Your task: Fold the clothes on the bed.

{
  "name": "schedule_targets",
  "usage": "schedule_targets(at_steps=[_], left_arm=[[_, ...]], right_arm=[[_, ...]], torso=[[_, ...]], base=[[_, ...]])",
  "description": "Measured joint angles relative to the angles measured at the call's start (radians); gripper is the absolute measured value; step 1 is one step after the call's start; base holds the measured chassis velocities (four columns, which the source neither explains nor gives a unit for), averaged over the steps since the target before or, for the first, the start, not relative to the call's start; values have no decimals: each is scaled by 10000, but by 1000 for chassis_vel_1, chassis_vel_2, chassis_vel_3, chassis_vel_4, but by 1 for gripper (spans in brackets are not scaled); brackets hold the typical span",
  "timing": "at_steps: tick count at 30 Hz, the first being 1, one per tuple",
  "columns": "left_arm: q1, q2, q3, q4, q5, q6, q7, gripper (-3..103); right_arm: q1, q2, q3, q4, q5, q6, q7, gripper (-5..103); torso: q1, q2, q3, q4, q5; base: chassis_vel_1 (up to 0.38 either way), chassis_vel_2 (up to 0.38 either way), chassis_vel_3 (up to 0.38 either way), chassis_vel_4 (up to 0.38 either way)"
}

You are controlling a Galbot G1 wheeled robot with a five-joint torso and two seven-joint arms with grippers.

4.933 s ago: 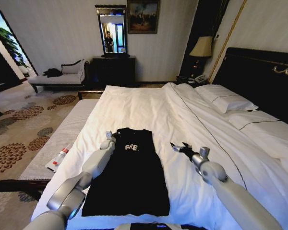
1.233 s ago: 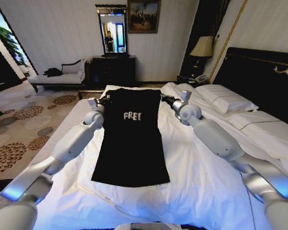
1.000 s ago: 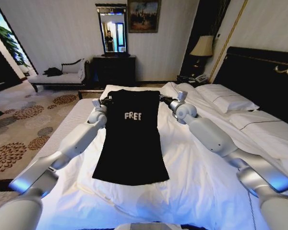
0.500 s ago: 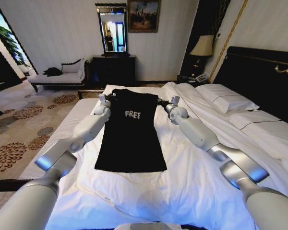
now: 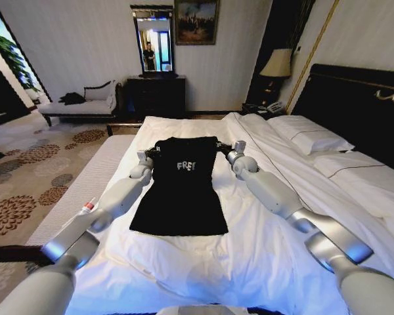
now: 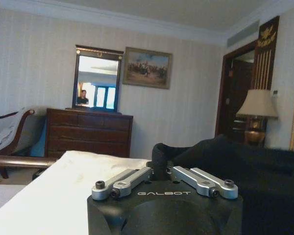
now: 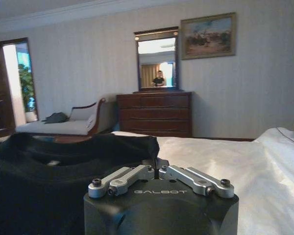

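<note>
Bed [image 5: 262, 197] with white duvet takes most of the head view; dark headboard [image 5: 354, 105] with gold trim at 3 o'clock, white pillows [image 5: 308, 134] at 2 o'clock. Grey bench pad [image 5: 85, 187] along the bed edge at 9 o'clock, a small bottle [image 5: 87, 207] on it. Patterned carpet [image 5: 26, 170] further toward 9. Far wall at 12 o'clock: dark dresser [image 5: 155, 95], mirror [image 5: 152, 41], framed painting [image 5: 195, 22]; chaise longue [image 5: 85, 102] at 11 o'clock, lamp [image 5: 276, 64] at 1 o'clock.

Black T-shirt [image 5: 182, 190] lies on the duvet at and just below picture centre, white lettering up, hem spread flat toward 6 o'clock, shoulder end raised off the duvet between both arms.

Left gripper [image 5: 148, 153] at the shirt's 10 o'clock corner, fingers pinched closed on black fabric; left wrist view shows cloth bunched at the closed tips [image 6: 160, 164]. Right gripper [image 5: 224, 147] at the 2 o'clock corner, likewise clamped on the shoulder fabric [image 7: 154, 156]. Nothing blocks the shirt.
</note>
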Motion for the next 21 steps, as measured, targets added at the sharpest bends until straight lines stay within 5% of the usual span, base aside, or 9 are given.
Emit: schedule_targets(at_steps=[13, 21], left_arm=[[2066, 1637, -651, -3376, -53, 33, -371, 0], [4976, 2906, -2144, -5445, 487, 40, -366, 0]], right_arm=[[-2001, -530, -17, 2307, -435, 11, 527, 0], [-2923, -860, -6, 3679, -1211, 37, 503, 0]], torso=[[-1, 1, -1, -3, 1], [-4, 2, -2, 12, -4]], base=[[0, 0, 0, 0], [0, 0, 0, 0]])
